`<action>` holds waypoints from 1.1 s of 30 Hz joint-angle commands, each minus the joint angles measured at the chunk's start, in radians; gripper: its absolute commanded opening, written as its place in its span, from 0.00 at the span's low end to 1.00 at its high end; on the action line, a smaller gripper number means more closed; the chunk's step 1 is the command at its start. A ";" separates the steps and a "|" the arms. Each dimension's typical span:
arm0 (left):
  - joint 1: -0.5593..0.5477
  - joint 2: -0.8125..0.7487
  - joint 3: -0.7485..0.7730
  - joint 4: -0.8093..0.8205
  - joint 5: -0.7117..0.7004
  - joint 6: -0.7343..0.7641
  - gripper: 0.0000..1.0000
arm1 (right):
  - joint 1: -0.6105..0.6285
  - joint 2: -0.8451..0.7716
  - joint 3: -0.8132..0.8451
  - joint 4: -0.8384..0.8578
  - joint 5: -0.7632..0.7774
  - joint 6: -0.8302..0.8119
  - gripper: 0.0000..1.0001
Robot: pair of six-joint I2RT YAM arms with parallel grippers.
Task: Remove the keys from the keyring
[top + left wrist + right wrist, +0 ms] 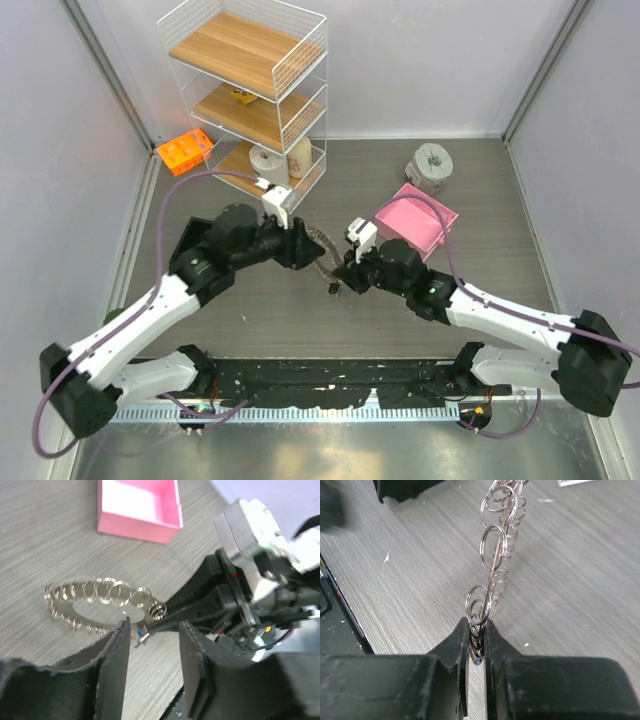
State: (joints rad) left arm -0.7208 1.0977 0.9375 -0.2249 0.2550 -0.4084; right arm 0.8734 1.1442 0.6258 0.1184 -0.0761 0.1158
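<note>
One keyring (pixel 107 591) is present: a single silvery loop drawn out into a long oval, its band hung with many small wire rings. It is held in the air above the middle of the tabletop (pixel 480 270), between my two hands. In the left wrist view its long axis runs left to right. From the right wrist camera I see the loop (pixel 496 555) nearly edge-on, reaching straight away from my fingers. In the top view its visible part (pixel 324 246) slants from far-left to near-right.

The keys (pixel 139 632) hang in a small cluster at the near end of the loop. Only a blue speck, a black piece and a silvery sliver show; I cannot count them.

My right hand (pixel 477 640) is clamped tight on that end, with several small rings pinched between its fingers. The right arm reaches in from the near right, forearm low, hand (pixel 341 276) pointing left and away.

My left hand (pixel 152 645) holds nothing. Its two fingers stand moderately apart, and the keys show in the gap between them without visible contact. The left arm comes in from the near left, hand (pixel 303 250) pointing right toward the loop.

One pink box (pixel 415 225) lies just beyond the right hand. One grey tape roll (pixel 432 165) stands further back. One wire rack (pixel 250 80) with three wooden shelves stands at the far left.
</note>
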 commanded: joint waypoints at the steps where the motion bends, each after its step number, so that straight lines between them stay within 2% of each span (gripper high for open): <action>1: -0.005 -0.178 0.021 -0.054 0.012 -0.003 0.54 | 0.004 -0.127 0.074 0.007 0.111 -0.028 0.05; 4: -0.005 -0.277 -0.041 -0.048 0.035 -0.013 0.61 | 0.004 -0.208 0.091 0.015 0.160 -0.047 0.05; 8: -0.005 -0.351 -0.156 0.027 0.058 -0.021 0.63 | 0.006 -0.297 0.068 0.145 0.156 -0.111 0.05; 12: -0.014 -0.357 -0.212 0.096 0.029 0.003 0.64 | 0.006 -0.320 0.069 0.309 0.127 -0.175 0.05; 15: -0.049 -0.358 -0.218 0.140 -0.025 0.069 0.64 | 0.006 -0.313 0.089 0.372 0.107 -0.174 0.05; 19: -0.109 -0.378 -0.250 0.257 -0.101 0.198 0.62 | 0.007 -0.291 0.155 0.362 0.091 -0.130 0.05; 22: -0.143 -0.416 -0.305 0.382 -0.108 0.278 0.61 | 0.009 -0.291 0.173 0.380 0.049 -0.119 0.05; 26: -0.169 -0.444 -0.364 0.527 0.016 0.388 0.61 | 0.009 -0.300 0.184 0.397 0.027 -0.085 0.05; 33: -0.256 -0.394 -0.348 0.611 -0.051 0.545 0.58 | 0.015 -0.317 0.189 0.421 0.013 -0.071 0.05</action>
State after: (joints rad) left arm -0.9310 0.6781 0.5697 0.2321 0.2386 0.0105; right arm 0.8780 0.8574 0.7605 0.4213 -0.0433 0.0288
